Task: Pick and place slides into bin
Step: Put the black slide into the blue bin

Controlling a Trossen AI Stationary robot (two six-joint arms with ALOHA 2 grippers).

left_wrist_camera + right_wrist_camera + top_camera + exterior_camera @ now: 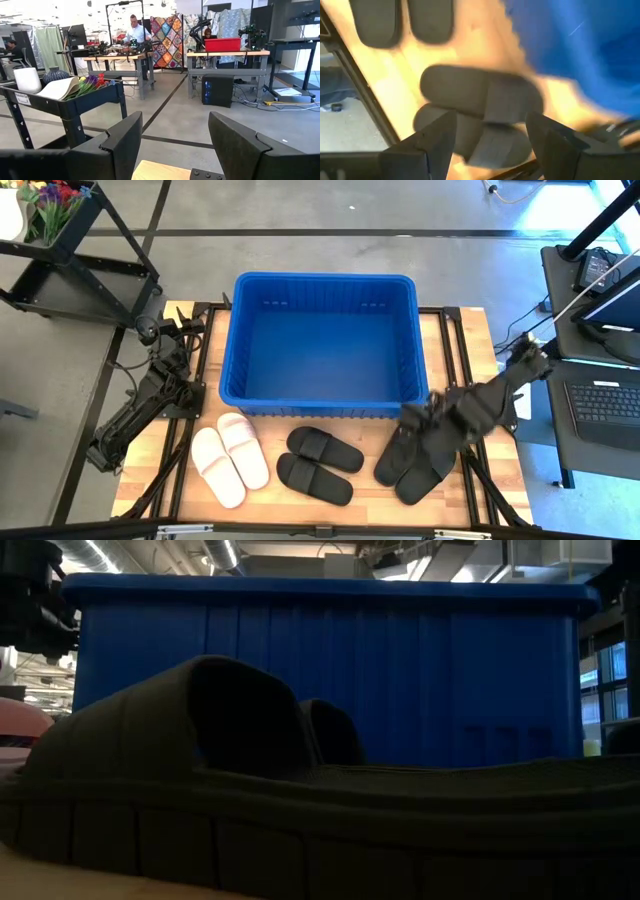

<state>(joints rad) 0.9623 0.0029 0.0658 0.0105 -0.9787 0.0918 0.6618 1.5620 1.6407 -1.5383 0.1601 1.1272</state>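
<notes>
The blue bin [322, 345] stands at the table's far middle. Along the near edge lie three pairs of slides, soles down: a pale pair [230, 458] on the left, a black pair [318, 463] in the middle and a black pair [408, 468] on the right. My right gripper [424, 418] hangs open above the right black pair [480, 95], fingers pointing down and touching nothing that I can see. My left gripper [172, 145] stands open by the table's left edge [165, 332], facing the room.
A black cart [70, 250] with flowers stands beyond the far left corner, and a desk with a keyboard [605, 400] is to the right of the table. In the low view a black slide [250, 790] fills the foreground before the bin wall [330, 670].
</notes>
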